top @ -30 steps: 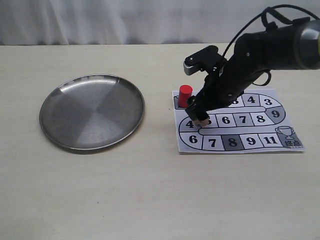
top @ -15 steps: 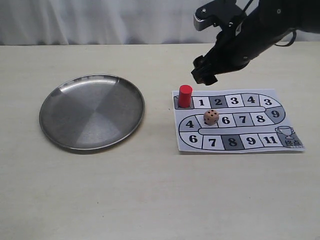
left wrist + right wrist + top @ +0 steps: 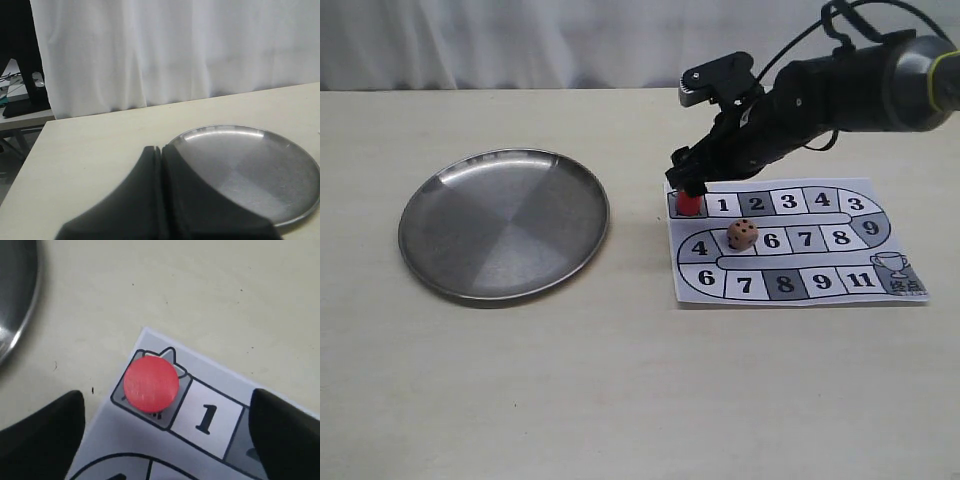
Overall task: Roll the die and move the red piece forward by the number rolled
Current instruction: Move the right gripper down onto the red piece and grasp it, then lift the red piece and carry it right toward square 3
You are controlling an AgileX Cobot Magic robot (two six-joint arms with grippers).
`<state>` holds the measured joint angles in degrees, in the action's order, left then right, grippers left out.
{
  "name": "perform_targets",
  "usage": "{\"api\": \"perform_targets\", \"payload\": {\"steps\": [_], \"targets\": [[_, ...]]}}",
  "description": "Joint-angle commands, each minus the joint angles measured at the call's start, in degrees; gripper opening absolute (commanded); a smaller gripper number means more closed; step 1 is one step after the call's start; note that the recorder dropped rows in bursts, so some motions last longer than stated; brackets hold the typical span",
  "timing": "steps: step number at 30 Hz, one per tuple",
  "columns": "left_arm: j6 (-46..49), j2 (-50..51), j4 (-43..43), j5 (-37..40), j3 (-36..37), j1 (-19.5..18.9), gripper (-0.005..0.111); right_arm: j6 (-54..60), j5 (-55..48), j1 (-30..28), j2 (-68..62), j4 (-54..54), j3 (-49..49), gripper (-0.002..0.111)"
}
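The die (image 3: 741,235), a small light-brown wooden cube with black pips, lies on the paper game board (image 3: 820,255) at about square 5, free of any gripper. The red piece (image 3: 689,205) stands upright on the grey start square beside square 1. In the exterior view its top is covered by my right gripper (image 3: 686,180). Seen from the right wrist, the red piece (image 3: 151,383) lies just beyond my open right gripper (image 3: 166,410), whose black fingers (image 3: 40,435) are spread wide and touch nothing. My left gripper (image 3: 161,150) is shut and empty, held well above the table.
The round metal plate (image 3: 504,222) lies empty on the left of the pale table. The board's numbered track ends at a trophy square (image 3: 898,268) on the right. A white curtain closes off the far edge.
My right gripper let go of the die on the board, lifted away up and back, then came down left over the red piece. The die stays put.
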<state>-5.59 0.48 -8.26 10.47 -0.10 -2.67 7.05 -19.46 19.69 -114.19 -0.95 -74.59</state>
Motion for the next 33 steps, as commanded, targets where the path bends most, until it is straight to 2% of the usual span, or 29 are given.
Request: {"api": "perform_targets", "payload": {"steps": [1, 7, 17, 23, 33], "targets": [[0.0, -0.3, 0.0, -0.5, 0.1, 0.2, 0.0, 1.0, 1.4, 0.4, -2.8, -0.3, -2.6, 0.082], [0.0, -0.3, 0.0, -0.5, 0.1, 0.2, 0.0, 1.0, 1.3, 0.4, -7.4, -1.3, -6.8, 0.074], [0.0, -0.3, 0.0, -0.5, 0.1, 0.2, 0.0, 1.0, 1.6, 0.4, -10.9, -1.3, -7.7, 0.033], [0.0, -0.3, 0.0, -0.5, 0.1, 0.2, 0.0, 1.0, 1.5, 0.4, -10.6, -1.4, -7.7, 0.004], [0.0, -0.3, 0.0, -0.5, 0.1, 0.2, 0.0, 0.7, 0.5, -1.2, -1.6, -1.4, -8.0, 0.004]]}}
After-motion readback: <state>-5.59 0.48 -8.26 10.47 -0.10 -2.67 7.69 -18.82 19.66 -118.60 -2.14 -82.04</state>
